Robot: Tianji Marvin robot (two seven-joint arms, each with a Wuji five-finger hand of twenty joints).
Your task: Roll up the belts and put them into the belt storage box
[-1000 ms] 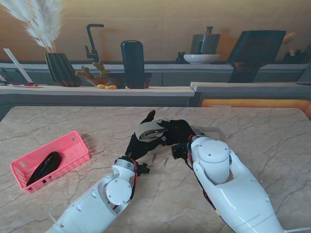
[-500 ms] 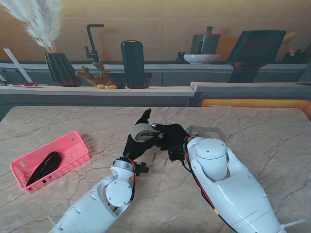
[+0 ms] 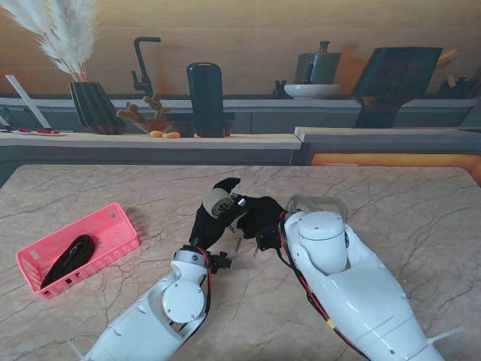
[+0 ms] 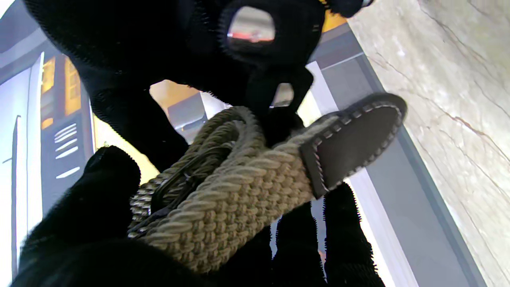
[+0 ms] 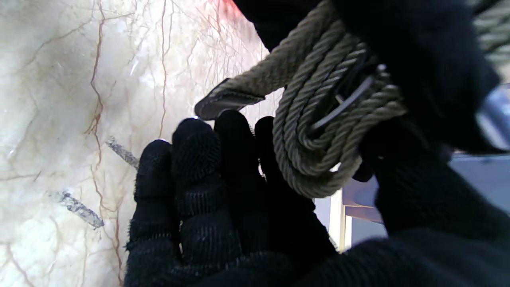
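Observation:
A rolled beige braided belt (image 3: 219,203) with a dark leather tip (image 4: 352,139) is held above the middle of the table between both black-gloved hands. My left hand (image 3: 210,218) cradles the coil (image 4: 223,191) from underneath, thumb and fingers around it. My right hand (image 3: 259,214) presses on the same coil (image 5: 322,119) from the right. The pink storage box (image 3: 113,226) stands on the table far to the left with a black belt (image 3: 69,257) lying inside it.
The marble table (image 3: 406,210) stretches out to the right and left of the hands. Behind its far edge runs a counter with a dark vase (image 3: 94,107), a tall black object (image 3: 205,98) and a bowl (image 3: 312,90).
Both hands have shifted slightly left and nearer to me with the belt. The coil looks tighter and rounder now than one second ago.

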